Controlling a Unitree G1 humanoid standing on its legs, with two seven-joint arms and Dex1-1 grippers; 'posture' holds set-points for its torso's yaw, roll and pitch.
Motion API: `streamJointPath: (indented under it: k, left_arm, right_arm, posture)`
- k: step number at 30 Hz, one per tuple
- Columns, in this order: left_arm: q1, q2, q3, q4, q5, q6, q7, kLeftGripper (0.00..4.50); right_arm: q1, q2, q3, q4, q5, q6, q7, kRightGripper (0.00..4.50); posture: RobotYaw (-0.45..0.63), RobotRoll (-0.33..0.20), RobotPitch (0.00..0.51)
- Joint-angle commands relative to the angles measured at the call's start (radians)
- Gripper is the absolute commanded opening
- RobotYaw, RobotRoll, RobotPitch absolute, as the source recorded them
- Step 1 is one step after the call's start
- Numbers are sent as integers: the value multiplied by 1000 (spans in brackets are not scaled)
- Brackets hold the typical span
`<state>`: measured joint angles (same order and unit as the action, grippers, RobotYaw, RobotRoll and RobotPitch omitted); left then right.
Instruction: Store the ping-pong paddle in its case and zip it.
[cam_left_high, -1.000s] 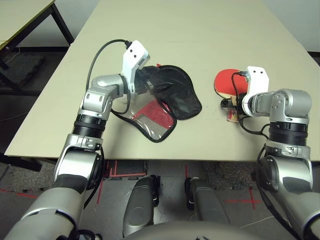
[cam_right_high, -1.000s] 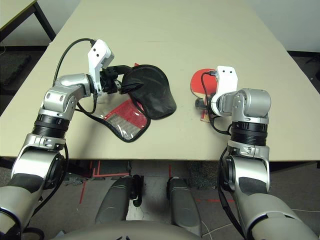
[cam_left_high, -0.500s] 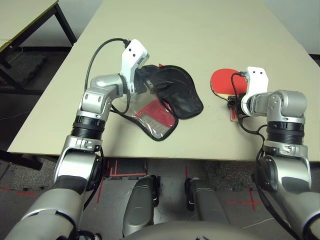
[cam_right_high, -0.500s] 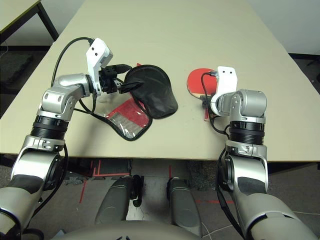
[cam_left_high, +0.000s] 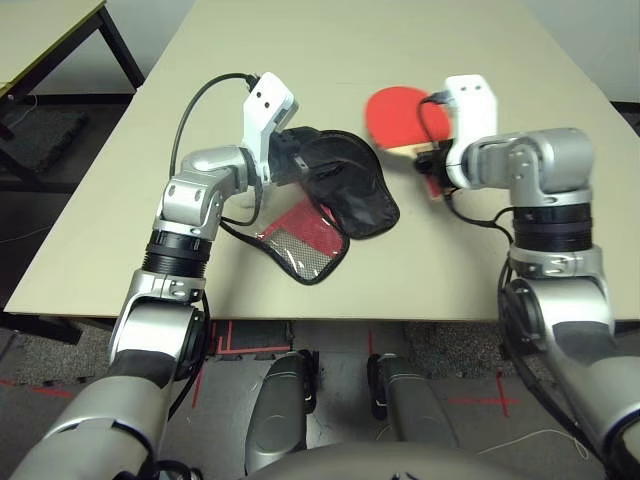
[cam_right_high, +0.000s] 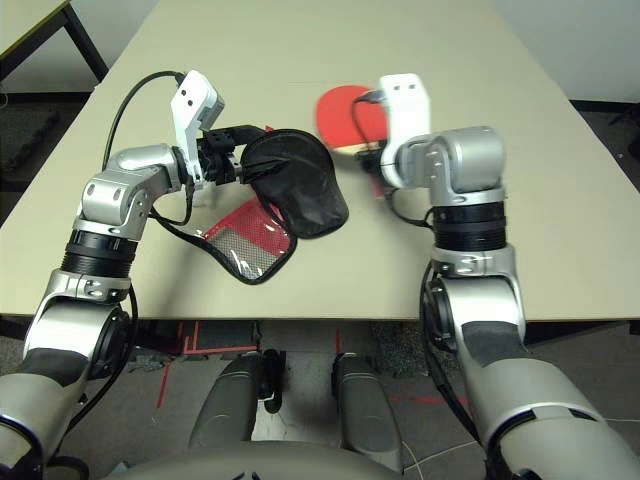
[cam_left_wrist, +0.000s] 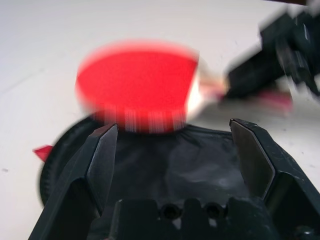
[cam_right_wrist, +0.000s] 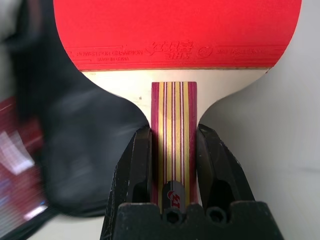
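The ping-pong paddle (cam_left_high: 398, 112) is pinched by its striped handle in your right hand (cam_right_wrist: 172, 165), forearm bent inward, red face just beyond the case (cam_left_high: 335, 195). Your left hand (cam_left_wrist: 175, 150) has its fingers spread at the case's black rim. Beyond both, the tabletop (cam_left_high: 330, 40) lies bare.

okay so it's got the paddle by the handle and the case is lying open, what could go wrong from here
The right gripper pinches only the ping-pong paddle handle, so the bat may twist during insertion. The case lies floppy on the table, so the blade could catch its rim or push it away from the left gripper.
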<state>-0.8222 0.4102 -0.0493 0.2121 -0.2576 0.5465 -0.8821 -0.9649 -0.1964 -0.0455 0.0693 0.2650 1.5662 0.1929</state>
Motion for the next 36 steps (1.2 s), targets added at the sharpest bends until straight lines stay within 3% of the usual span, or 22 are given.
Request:
streamJointPath:
  k: [1,10,24,36]
  left_arm:
    - [25,29,27,-70,-26,49,19,4500]
    - [64,47,47,-130,-44,88,59,4500]
    - [91,49,53,-175,-58,112,88,4500]
    - [109,55,55,-200,-69,125,104,4500]
  right_arm:
    - [21,43,0,-77,22,47,-8,1107]
    - [51,89,33,-36,9,25,-12,1106]
    - [-4,113,54,211,-29,-166,-6,1105]
    - [-21,147,53,296,-52,-239,-8,1104]
  posture:
    - [143,0,133]
    - [176,0,131]
    - [216,0,143]
    - [238,0,146]
